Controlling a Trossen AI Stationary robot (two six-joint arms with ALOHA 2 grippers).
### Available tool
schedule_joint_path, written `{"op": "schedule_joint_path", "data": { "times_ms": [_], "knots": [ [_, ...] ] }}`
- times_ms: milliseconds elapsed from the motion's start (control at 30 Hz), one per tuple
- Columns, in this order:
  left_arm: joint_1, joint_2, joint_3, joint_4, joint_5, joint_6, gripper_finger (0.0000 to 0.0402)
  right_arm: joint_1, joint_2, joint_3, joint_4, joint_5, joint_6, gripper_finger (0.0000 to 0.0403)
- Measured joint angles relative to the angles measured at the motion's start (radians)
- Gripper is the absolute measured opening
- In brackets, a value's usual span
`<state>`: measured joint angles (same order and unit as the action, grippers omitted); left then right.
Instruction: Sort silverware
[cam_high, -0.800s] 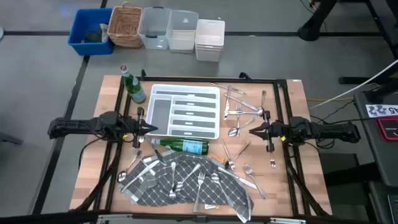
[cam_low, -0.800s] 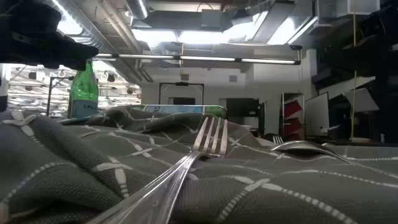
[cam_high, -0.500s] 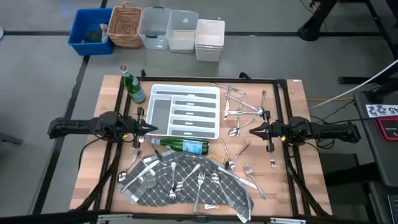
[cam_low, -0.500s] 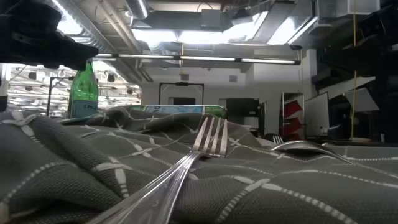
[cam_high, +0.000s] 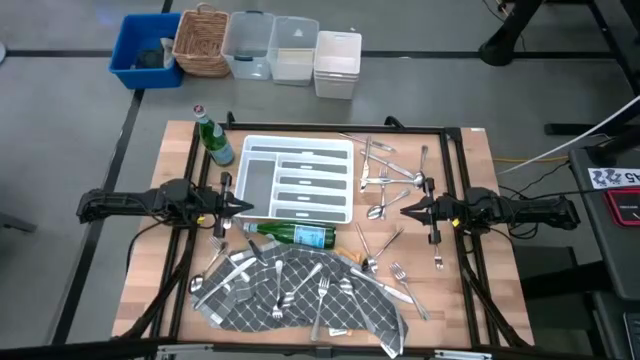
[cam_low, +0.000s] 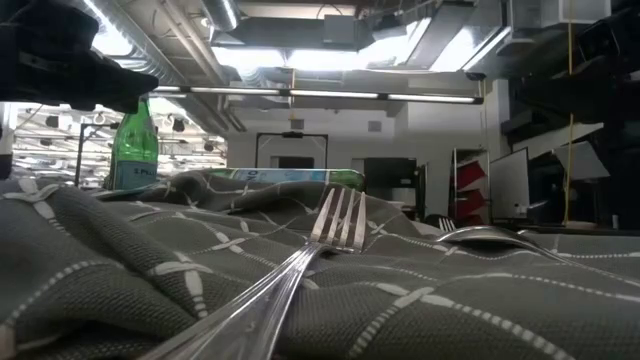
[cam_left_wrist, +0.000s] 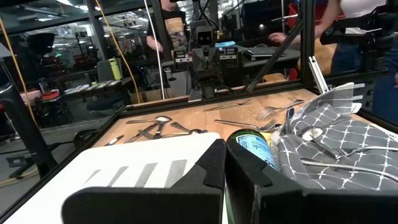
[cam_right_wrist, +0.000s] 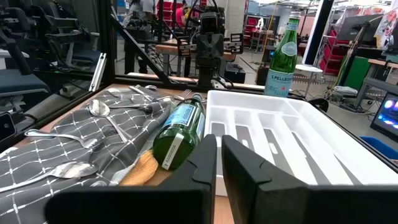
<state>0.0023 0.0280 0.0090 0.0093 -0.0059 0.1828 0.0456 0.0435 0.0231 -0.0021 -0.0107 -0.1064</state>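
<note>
Silverware lies in two groups: loose forks and spoons (cam_high: 385, 180) on the wood to the right of the white compartmented tray (cam_high: 262, 185), and more pieces on the rumpled grey checked cloth (cam_high: 300, 295) at the near edge. A fork (cam_low: 340, 220) rests on that cloth. My left gripper (cam_high: 243, 208) hovers shut at the tray's left near corner (cam_left_wrist: 137, 162). My right gripper (cam_high: 403, 210) hovers to the tray's right, its fingers (cam_right_wrist: 205, 155) nearly together with nothing between them. Both point level toward the table's middle.
A green bottle (cam_high: 295, 235) lies on its side between the tray and the cloth. Another green bottle (cam_high: 213, 142) stands upright at the tray's far left corner. A blue bin (cam_high: 145, 50), a wicker basket (cam_high: 203, 40) and plastic containers (cam_high: 270, 45) sit beyond the far edge.
</note>
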Motion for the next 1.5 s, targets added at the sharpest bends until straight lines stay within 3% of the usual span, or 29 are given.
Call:
{"op": "schedule_joint_path", "data": {
  "times_ms": [1167,1333,1500],
  "knots": [
    [0.000,0.000,0.000,0.000,0.000,0.000,0.0000,0.000,0.000,-0.001,0.009,-0.001,-0.024,0.0030],
    [0.000,0.000,0.000,0.000,0.000,0.000,0.0000,0.000,0.000,-0.004,0.109,-0.085,0.170,0.0030],
    [0.000,0.000,0.000,0.000,0.000,0.000,0.0000,0.000,0.000,-0.003,0.220,-0.089,0.299,0.0030]
  ]
}}
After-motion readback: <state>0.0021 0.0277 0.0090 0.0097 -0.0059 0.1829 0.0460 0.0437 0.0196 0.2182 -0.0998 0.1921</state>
